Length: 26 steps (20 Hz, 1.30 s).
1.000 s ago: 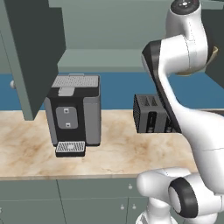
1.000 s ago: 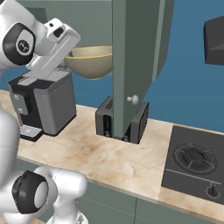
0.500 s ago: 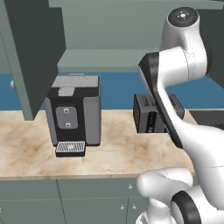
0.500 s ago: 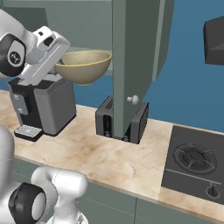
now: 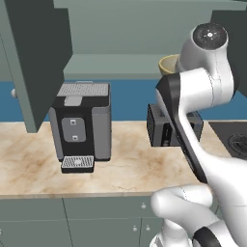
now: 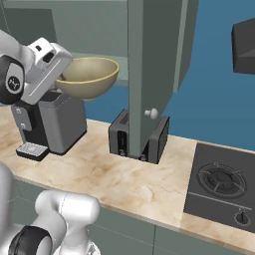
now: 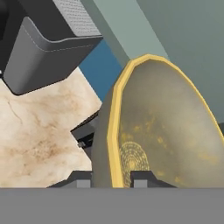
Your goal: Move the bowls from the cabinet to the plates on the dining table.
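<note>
I have the pale yellowish-olive bowl (image 6: 88, 77) pinched by its rim in the gripper (image 7: 111, 177), held up in the air over the marble worktop (image 6: 124, 182).

From the hand view I see the two finger tips closed narrow on the bowl's wall, one inside and one outside the yellow rim; in the right base view the bowl hangs mouth up, slightly tilted, just above the coffee machine (image 6: 52, 122) and beside the open cabinet door (image 6: 149, 74); the toaster (image 6: 139, 137) stands below that door, with the hob (image 6: 221, 182) well to its right; in the left base view I catch just a sliver of the bowl (image 5: 169, 65) behind my arm, in front of the cabinet (image 5: 116, 38), above the toaster (image 5: 161, 128); the coffee machine (image 5: 82, 123) sits on the worktop (image 5: 29, 164).
</note>
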Tool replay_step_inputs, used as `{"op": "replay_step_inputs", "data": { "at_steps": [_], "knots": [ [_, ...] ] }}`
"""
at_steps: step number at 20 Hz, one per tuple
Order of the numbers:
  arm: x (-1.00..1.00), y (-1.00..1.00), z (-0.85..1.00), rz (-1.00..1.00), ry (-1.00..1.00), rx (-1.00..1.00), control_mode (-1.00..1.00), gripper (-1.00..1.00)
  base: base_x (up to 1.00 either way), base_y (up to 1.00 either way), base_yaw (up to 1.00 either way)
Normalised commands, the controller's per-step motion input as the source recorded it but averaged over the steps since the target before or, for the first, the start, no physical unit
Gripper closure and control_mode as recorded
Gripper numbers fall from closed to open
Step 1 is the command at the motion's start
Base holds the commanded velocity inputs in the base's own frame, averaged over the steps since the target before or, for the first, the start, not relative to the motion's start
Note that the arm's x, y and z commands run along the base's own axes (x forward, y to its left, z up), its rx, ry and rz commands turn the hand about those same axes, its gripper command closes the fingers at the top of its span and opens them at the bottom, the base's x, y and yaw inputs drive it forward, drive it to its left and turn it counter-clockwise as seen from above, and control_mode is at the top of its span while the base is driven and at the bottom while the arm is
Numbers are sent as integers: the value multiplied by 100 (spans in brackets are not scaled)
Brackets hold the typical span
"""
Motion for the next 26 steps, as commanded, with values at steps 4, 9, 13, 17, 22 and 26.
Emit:
{"op": "replay_step_inputs", "data": {
  "at_steps": [4, 9, 13, 17, 22, 26],
  "knots": [
    [-16, 7, 0, 5, -4, 4, -100, 100, 0, 0, 0],
    [-16, 5, 1, 4, -1, 3, -100, 100, 0, 0, 0],
    [-12, 1, 3, 3, 0, 2, -100, 100, 0, 0, 0],
    [-7, 0, 0, 1, 0, 0, -100, 100, 0, 0, 0],
    [-12, 0, 0, 0, 0, 0, -100, 100, 0, 0, 0],
    [-15, 0, 0, 0, 0, 0, -100, 100, 0, 0, 0]
  ]
}}
